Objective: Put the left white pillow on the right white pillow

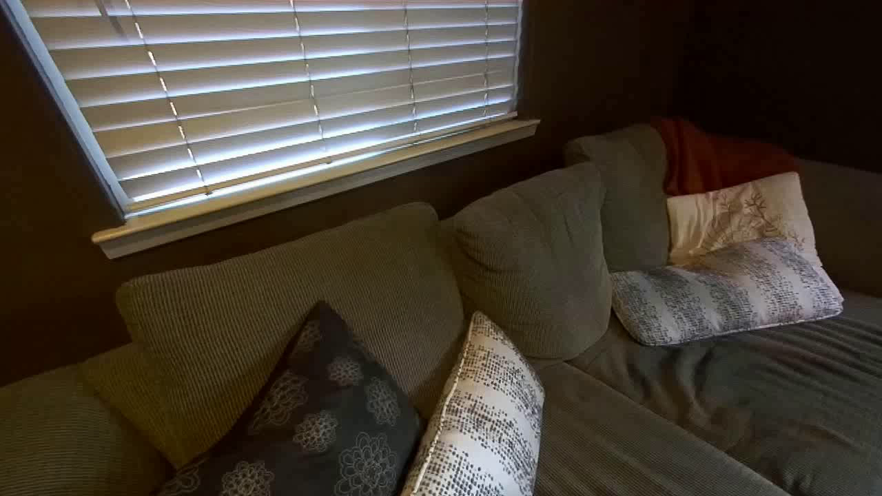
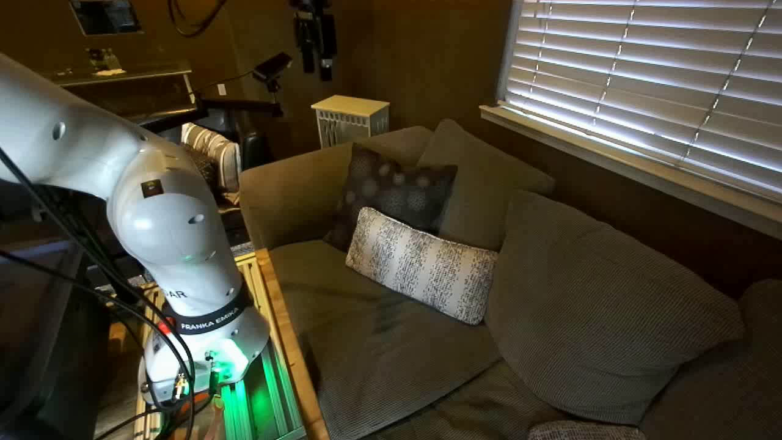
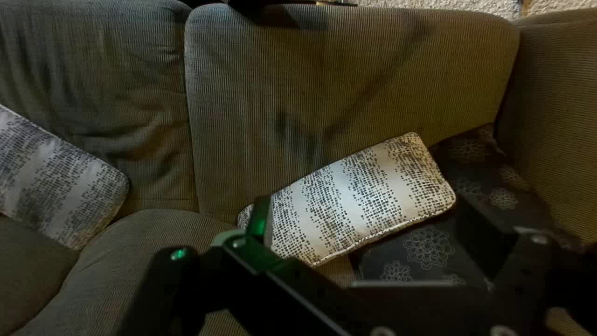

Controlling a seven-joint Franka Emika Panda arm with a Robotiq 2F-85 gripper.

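Because it looks like cloth with soft stuffing, the left white pillow [image 3: 352, 198] should be light and squishy. It won't break, and the cloth doesn't look slippery, though a weak pinch could let it sag or twist. It is on the couch seat [image 3: 280, 93] and seems to lean on the dark flower pillow [image 3: 429, 249], at about four o'clock from it in the wrist view. Its long way runs from eight o'clock to two o'clock there. A good place to grab would be across its short way, near the middle, so that it squashes and hangs level.

The pincer [image 3: 364, 219] is spread wide and holds nothing. Its fingers [image 3: 259, 219] show at nine o'clock and four o'clock around the pillow. In an exterior view the pincer [image 2: 316, 68] hangs up high, well apart from the pillow. It would close nearly along the long way, so it probably needs a turn before going down.

The right white pillow [image 3: 56, 182] is at nine o'clock in the wrist view, well apart, so the stacking is not yet done. In an exterior view, a cream pillow [image 1: 744, 213] is behind it at twelve o'clock.
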